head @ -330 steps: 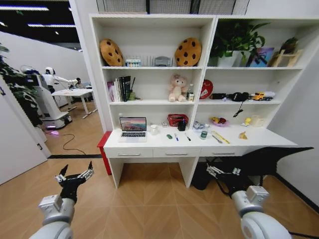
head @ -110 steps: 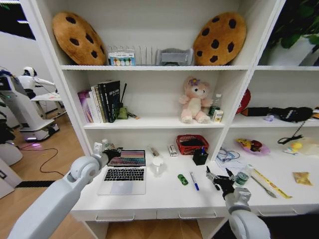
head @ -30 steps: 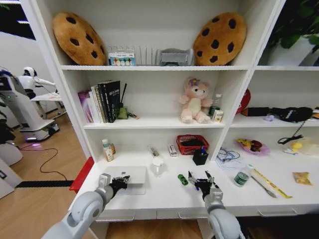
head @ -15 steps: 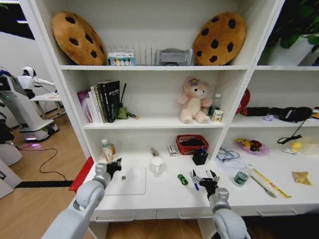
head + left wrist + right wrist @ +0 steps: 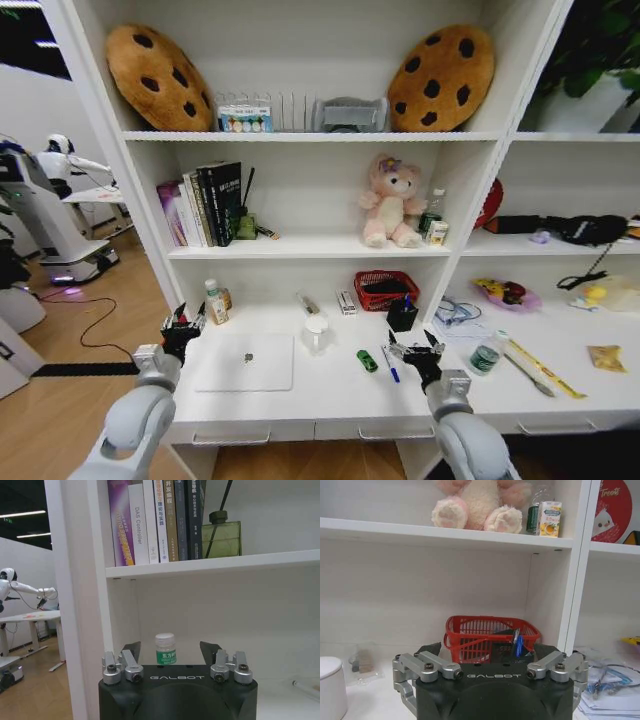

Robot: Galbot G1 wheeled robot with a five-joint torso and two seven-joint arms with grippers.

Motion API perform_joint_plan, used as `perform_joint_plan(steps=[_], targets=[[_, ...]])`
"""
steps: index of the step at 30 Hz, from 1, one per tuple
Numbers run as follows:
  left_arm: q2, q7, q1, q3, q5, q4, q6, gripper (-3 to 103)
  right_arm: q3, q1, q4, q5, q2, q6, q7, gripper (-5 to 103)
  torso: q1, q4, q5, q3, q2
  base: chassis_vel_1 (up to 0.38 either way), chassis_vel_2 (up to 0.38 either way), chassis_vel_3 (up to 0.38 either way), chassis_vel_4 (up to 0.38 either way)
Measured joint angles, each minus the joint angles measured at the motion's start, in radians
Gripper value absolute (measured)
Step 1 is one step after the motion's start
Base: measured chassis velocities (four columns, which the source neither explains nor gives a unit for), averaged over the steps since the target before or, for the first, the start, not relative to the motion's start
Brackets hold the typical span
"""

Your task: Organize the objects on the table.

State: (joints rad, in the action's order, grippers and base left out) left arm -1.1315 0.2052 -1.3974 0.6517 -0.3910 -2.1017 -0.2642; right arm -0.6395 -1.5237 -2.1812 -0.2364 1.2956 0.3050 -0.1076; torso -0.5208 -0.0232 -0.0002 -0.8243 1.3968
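The laptop is lying closed and flat near the left end of the desk, its long axis running along the front edge. A blue pen and a small green item are lying near the middle of the desk, both with their long axes angled from back-left to front-right. A green-labelled clear bottle is standing upright toward the right, next to a black pen and a yellow ruler placed diagonally. The left gripper is held at the left end of the desk, just beside the laptop's left edge, with its fingers spread and nothing between them; a small green-labelled bottle is seen straight ahead of it against the back wall. The right gripper is positioned over the middle of the desk, just right of the blue pen, its fingers likewise spread and empty. A red basket and a black pen holder are standing behind the right gripper, and a white cup is standing between laptop and green item. Compared with half a second earlier, the left gripper has been moved leftward off the laptop lid to the desk end, and the right gripper has been shifted slightly away from the pen.
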Motion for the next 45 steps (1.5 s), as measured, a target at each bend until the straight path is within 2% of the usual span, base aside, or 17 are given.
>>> perform_joint_plan(steps=[1, 2, 4, 5, 7, 8, 10, 14, 24, 38, 45], targets=[[-0.003, 0.001, -0.013, 0.008, -0.005, -0.009, -0.003, 71, -0.01, -0.006, -0.011, -0.006, -0.001, 0.002, 0.001, 100, 0.0, 0.0, -0.0001, 0.0, 0.0, 0.0, 0.0, 0.0, 0.0], [-0.003, 0.001, -0.013, 0.008, -0.005, -0.009, -0.003, 71, -0.01, -0.006, -0.011, -0.006, -0.001, 0.002, 0.001, 100, 0.0, 0.0, -0.0001, 0.0, 0.0, 0.0, 0.0, 0.0, 0.0], [-0.01, -0.007, -0.059, 0.042, -0.036, -0.054, -0.022, 82, -0.033, -0.022, -0.028, -0.015, -0.004, 0.003, 0.004, 100, 0.0, 0.0001, 0.0, 0.0, 0.0, 0.0, 0.0, 0.0, 0.0], [-0.01, -0.007, -0.059, 0.042, -0.036, -0.054, -0.022, 82, -0.033, -0.022, -0.028, -0.015, -0.004, 0.003, 0.004, 100, 0.0, 0.0001, 0.0, 0.0, 0.0, 0.0, 0.0, 0.0, 0.0], [-0.023, -0.035, -0.123, 0.09, -0.054, -0.119, -0.034, 92, -0.051, -0.036, -0.04, -0.023, -0.008, 0.003, 0.004, 100, 0.0, 0.0004, 0.0002, 0.0, 0.0, 0.0, 0.0, 0.0, 0.0], [-0.023, -0.035, -0.123, 0.09, -0.054, -0.119, -0.034, 92, -0.051, -0.036, -0.04, -0.023, -0.008, 0.003, 0.004, 100, 0.0, 0.0004, 0.0002, 0.0, 0.0, 0.0, 0.0, 0.0, 0.0], [-0.033, -0.078, -0.18, 0.127, -0.059, -0.178, -0.035, 99, -0.066, -0.052, -0.052, -0.029, -0.008, 0.002, 0.004, 100, 0.0, 0.0005, 0.0003, 0.0, 0.0, 0.0, 0.0, 0.0, 0.0], [-0.044, -0.112, -0.219, 0.138, -0.055, -0.211, -0.025, 100, -0.074, -0.071, -0.075, -0.039, -0.004, 0.001, 0.0, 100, 0.0, 0.0, 0.0002, 0.0, 0.0, 0.0, 0.0, 0.0, 0.0], [-0.085, -0.112, -0.38, 0.146, -0.025, -0.296, 0.014, 100, -0.088, -0.09, -0.116, -0.078, -0.013, 0.012, -0.015, 100, 0.0, 0.0004, 0.0003, 0.0, 0.0, 0.0, 0.0, 0.0, 0.0], [-0.093, -0.106, -0.378, 0.14, -0.012, -0.302, 0.014, 100, -0.081, -0.11, -0.151, -0.076, -0.008, 0.025, -0.014, 100, 0.0, 0.0002, 0.0001, 0.0, 0.0, 0.0, 0.0, 0.0, 0.0], [-0.093, -0.106, -0.376, 0.139, -0.012, -0.3, 0.013, 100, -0.082, -0.107, -0.187, -0.092, -0.009, 0.08, -0.015, 100, 0.0, 0.0002, 0.0, 0.0, 0.0, 0.0, 0.0, 0.0, 0.0]])
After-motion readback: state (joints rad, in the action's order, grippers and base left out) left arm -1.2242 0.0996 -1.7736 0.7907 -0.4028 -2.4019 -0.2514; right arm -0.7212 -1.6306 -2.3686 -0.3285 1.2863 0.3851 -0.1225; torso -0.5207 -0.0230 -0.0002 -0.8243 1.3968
